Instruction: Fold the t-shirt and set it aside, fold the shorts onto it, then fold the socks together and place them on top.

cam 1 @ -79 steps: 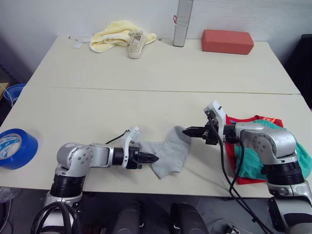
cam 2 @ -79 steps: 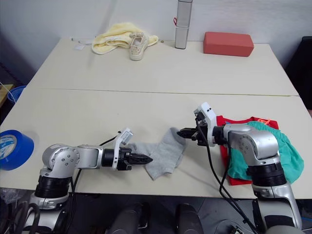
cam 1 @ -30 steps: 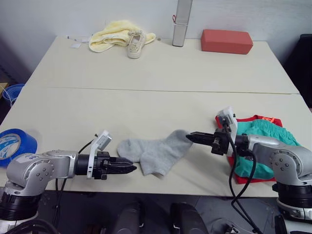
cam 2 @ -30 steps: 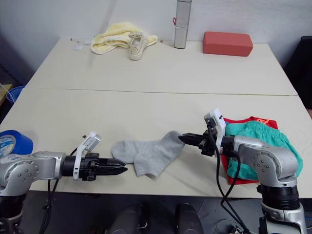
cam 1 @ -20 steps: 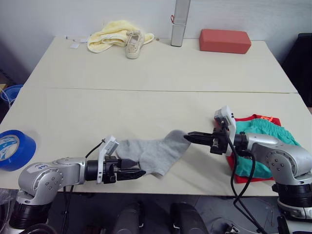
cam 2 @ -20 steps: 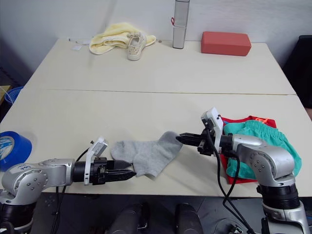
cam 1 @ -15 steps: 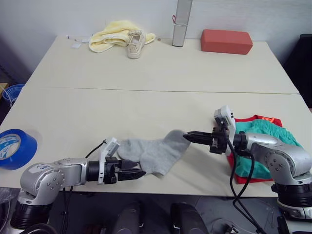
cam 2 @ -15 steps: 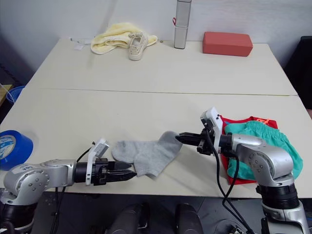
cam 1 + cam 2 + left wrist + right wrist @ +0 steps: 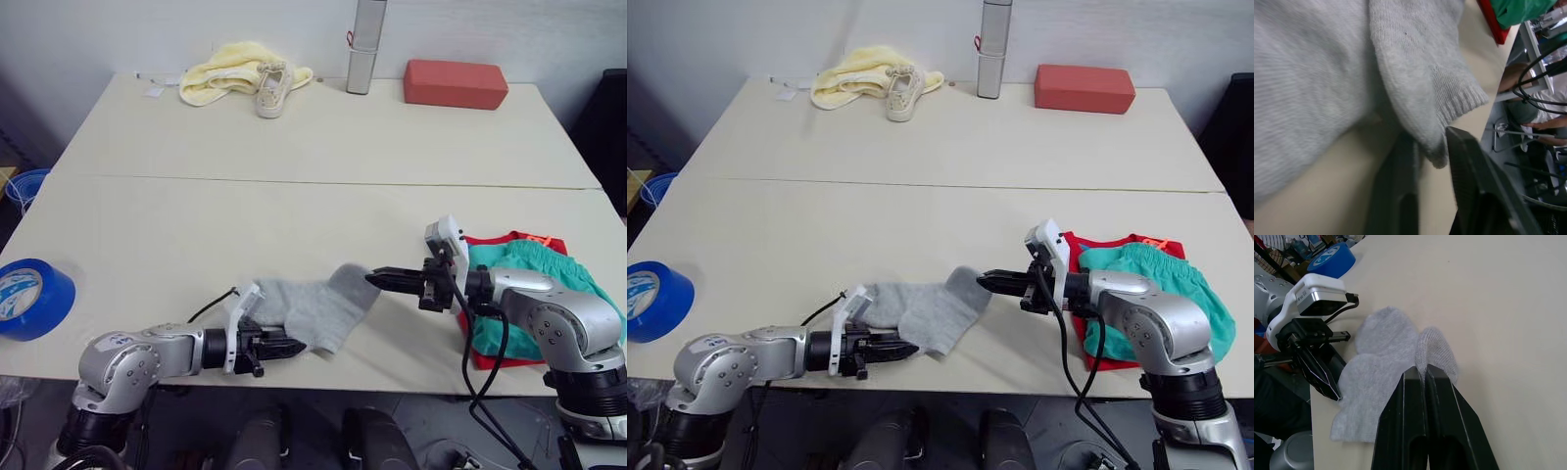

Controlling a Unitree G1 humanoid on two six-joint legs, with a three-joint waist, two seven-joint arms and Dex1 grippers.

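Socks (image 9: 312,308): laid flat near the table's (image 9: 294,147) front edge, pinched at one end by the right gripper (image 9: 373,278); cuff hem is straddled by the parted left gripper (image 9: 294,345). Shorts (image 9: 549,284) are stacked on t-shirt (image 9: 487,358) at right.

You're looking at a lab-style workroom: pushed-together beige tables (image 9: 294,147), blue tape roll (image 9: 34,297) sitting lower left, cables (image 9: 1542,63) trailing underneath.

Two beige tables (image 9: 323,137) butted together, seam across the middle, white wall (image 9: 118,29) behind. Far edge: yellow cloth (image 9: 227,71), white shoe (image 9: 272,90), grey cylinder (image 9: 365,44), red block (image 9: 457,83). Blue tape roll (image 9: 32,298) at left edge.
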